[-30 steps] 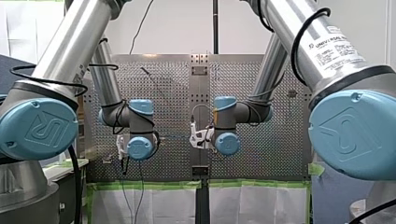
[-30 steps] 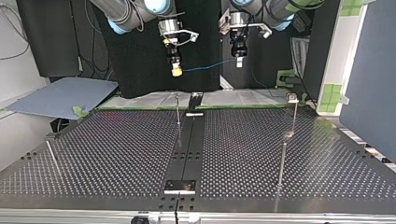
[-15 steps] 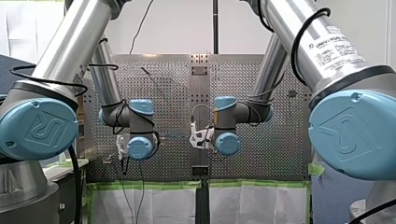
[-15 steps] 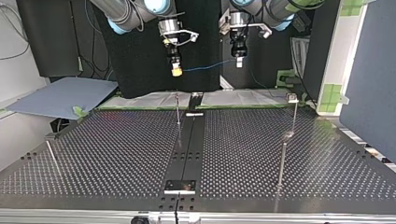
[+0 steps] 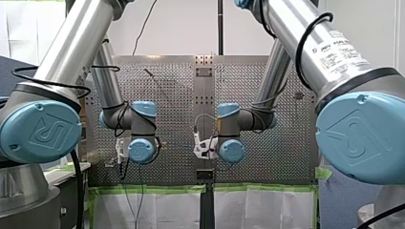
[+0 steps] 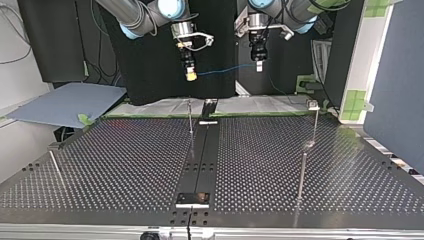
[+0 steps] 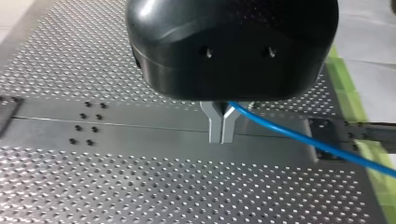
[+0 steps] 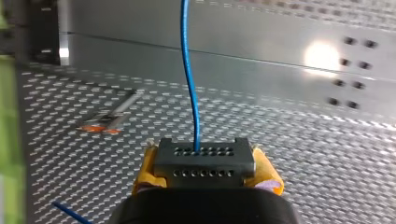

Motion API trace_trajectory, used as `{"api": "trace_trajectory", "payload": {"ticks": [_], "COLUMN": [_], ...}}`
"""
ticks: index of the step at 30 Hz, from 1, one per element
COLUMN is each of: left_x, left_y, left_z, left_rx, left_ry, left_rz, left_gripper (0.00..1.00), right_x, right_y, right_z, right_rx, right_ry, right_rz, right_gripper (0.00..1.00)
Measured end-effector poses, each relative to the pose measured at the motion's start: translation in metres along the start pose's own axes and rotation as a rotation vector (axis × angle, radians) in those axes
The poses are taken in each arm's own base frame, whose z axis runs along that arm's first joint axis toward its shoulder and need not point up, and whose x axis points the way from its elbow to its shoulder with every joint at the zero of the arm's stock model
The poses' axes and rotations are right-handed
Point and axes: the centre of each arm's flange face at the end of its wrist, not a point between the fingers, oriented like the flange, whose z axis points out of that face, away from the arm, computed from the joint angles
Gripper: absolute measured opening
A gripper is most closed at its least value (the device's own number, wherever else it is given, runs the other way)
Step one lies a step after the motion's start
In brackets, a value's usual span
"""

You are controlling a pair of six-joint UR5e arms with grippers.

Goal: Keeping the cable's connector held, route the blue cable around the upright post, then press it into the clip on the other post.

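My right gripper (image 8: 205, 171) is clamped on the connector (image 8: 204, 159), and my left gripper (image 7: 221, 127) is pinching the blue cable (image 7: 299, 137) tight.

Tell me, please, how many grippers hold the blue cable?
2. My left gripper pinches the blue cable itself; my right gripper, with yellow pads, clamps its connector. Neither is hidden.

A dark perforated table (image 6: 125, 165) fills the top view, with a smooth strip (image 6: 201, 150) running down its middle and a small shiny plate (image 6: 192, 200) at the strip's near end. Green tape (image 6: 150, 116) lines the far edge, where white sheets (image 6: 165, 106) hang. A grey-blue board (image 6: 65, 102) lies beyond the table at the top view's left, and a black curtain (image 6: 150, 70) hangs behind. In the right wrist view, an upright post with an orange-ended clip on top stands on the table.
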Motion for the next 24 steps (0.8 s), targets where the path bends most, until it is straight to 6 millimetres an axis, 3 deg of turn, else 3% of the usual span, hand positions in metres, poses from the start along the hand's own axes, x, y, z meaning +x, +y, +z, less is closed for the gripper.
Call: {"api": "trace_trajectory", "payload": {"ticks": [4, 8, 18, 24], "left_x": [0.003, 0.005, 0.004, -0.011], "left_y": [0.002, 0.004, 0.004, 0.004], "left_z": [-0.003, -0.005, -0.006, -0.003], "left_rx": [-0.002, -0.003, -0.004, -0.009], "left_ry": [0.031, 0.052, 0.057, 0.042], "left_rz": [0.021, 0.034, 0.035, -0.001], "left_gripper": [0.00, 0.00, 0.00, 0.00], "right_x": [-0.023, -0.030, -0.031, -0.014], "right_y": [-0.001, -0.001, -0.001, 0.001], "right_z": [-0.006, -0.009, -0.010, -0.012], "right_rx": [0.010, 0.014, 0.015, 0.014], "right_ry": [-0.072, -0.101, -0.109, -0.112], "right_rz": [-0.022, -0.031, -0.034, -0.013], "right_gripper": [0.00, 0.00, 0.00, 0.00]}}
